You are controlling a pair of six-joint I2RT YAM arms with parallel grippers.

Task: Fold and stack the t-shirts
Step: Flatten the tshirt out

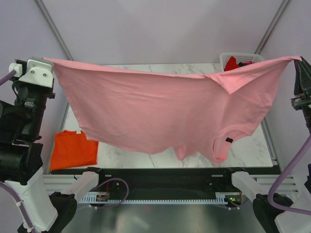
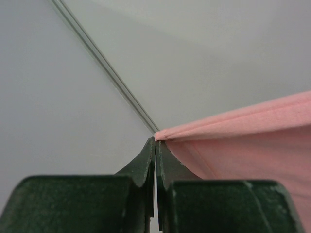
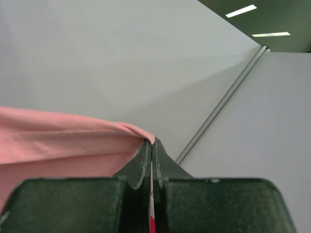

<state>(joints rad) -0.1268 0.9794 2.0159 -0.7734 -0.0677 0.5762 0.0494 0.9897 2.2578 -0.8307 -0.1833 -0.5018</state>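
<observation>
Hanging pink t-shirt point(image 1: 160, 111) screening basket point(image 1: 224, 60)

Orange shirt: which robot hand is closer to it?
Left. The left gripper hangs above the orange shirt on its side; the right gripper is high across the table. Both pinch the pink shirt.

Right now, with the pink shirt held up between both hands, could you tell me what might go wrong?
The left hand and right hand each pinch only a thin edge of the pink shirt, so a corner might slip free. Its hanging lower part could drag across the folded orange shirt when lowered.
</observation>
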